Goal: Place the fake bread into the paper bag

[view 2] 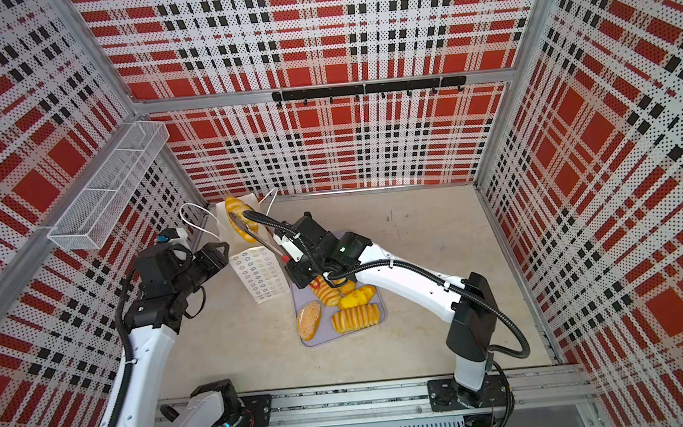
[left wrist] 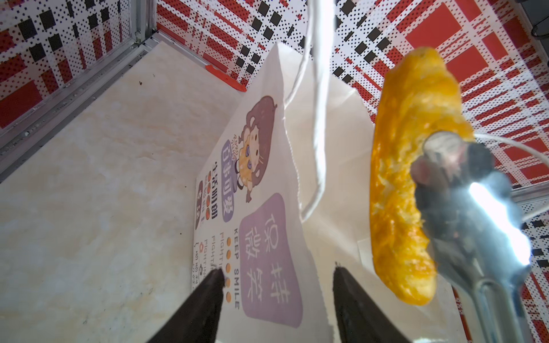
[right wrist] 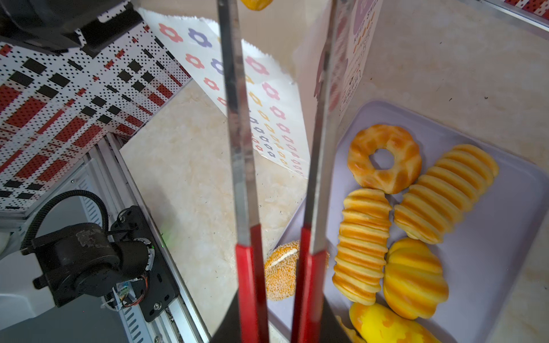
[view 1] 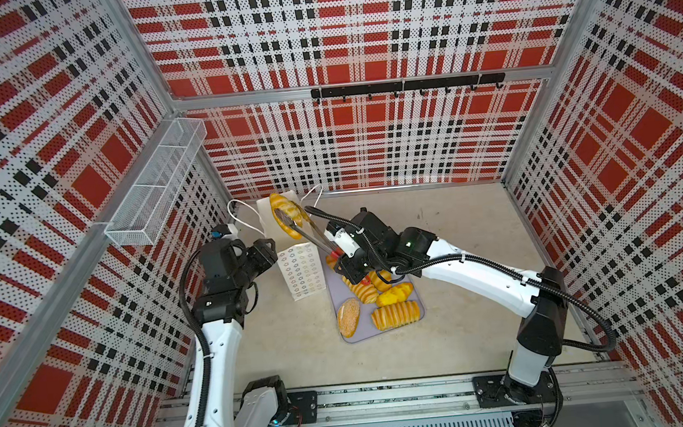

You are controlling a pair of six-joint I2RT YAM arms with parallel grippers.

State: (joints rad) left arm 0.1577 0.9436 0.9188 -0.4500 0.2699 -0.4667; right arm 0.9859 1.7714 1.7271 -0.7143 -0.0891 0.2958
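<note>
Above the open mouth of the paper bag, the right gripper, fingers clamped on the tongs, suspends a long fake bread. The left gripper, fingers spread and empty, stands beside the bag. Next move: loosen the tongs so the loaf drops inside. The remaining breads lie on a lavender tray. The tabletop is pale and marbled, and plaid perforated walls enclose it.

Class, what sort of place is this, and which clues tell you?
Probably a robot test cell: plaid perforated walls box in a tabletop, two arms stand on a rail, toy bread lies on a tray.
</note>
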